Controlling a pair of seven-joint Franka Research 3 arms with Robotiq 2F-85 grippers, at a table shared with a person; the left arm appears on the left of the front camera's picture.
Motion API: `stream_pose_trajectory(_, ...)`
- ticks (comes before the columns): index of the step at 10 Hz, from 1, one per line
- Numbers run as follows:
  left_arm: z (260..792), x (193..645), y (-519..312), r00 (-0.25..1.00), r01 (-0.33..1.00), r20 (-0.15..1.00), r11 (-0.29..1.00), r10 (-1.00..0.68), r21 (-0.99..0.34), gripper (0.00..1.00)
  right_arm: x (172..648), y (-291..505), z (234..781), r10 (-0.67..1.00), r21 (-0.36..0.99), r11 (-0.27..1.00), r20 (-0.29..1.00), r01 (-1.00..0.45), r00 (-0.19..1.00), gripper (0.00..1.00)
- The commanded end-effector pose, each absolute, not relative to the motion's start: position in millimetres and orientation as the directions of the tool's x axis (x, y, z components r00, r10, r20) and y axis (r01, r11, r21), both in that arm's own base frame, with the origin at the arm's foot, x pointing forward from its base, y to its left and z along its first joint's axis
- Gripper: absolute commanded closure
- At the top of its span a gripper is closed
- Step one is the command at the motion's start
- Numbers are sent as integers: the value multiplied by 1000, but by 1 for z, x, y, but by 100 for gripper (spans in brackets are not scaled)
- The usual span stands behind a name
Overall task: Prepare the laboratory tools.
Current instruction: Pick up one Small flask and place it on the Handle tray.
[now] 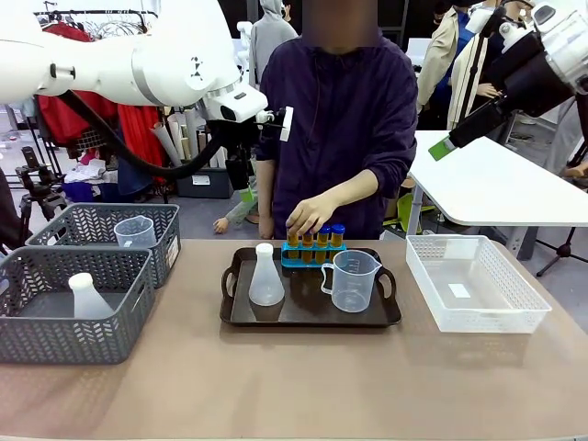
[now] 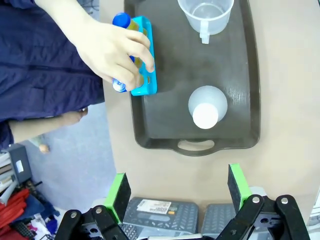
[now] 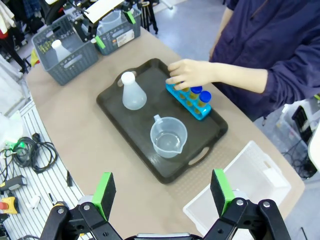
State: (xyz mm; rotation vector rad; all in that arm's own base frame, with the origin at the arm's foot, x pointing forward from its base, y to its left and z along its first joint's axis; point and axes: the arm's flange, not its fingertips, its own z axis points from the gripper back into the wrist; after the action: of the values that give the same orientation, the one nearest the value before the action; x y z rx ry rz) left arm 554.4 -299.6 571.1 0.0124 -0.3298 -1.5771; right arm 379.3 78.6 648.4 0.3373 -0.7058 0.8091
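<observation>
A dark tray (image 1: pixel 310 320) sits mid-table and carries the laboratory tools. These are a translucent white conical flask (image 1: pixel 265 276), a clear handled measuring jug (image 1: pixel 353 280) and blue-capped amber test tubes (image 1: pixel 314 239) in a blue rack. The person's hand (image 1: pixel 308 216) rests on the tubes. My left gripper (image 1: pixel 246 188) hangs open high above the table, near the tray's left end. From its wrist I see the flask (image 2: pixel 206 107), the jug (image 2: pixel 206 15) and the tubes (image 2: pixel 145 55) beyond its fingers. My right gripper (image 1: pixel 443 147) is raised at the upper right, open and empty.
Two grey lattice baskets (image 1: pixel 106 220) stand at the left, the far one holding a jug (image 1: pixel 135 231) and the near one a flask (image 1: pixel 87 296). A white lattice basket (image 1: pixel 473 280) sits right of the tray. Bare tabletop lies in front of the tray.
</observation>
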Motion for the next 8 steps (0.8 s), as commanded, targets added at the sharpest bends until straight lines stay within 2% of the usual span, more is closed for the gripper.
stream_pose_trajectory(1,574,555,-295,-47,975,195,-3,-980,222,0,380,78,649,533,27,645,701,-764,474,0)
stream_pose_trajectory(8,574,555,-295,-47,975,195,-3,-980,222,0,380,78,649,533,27,645,701,-764,474,0)
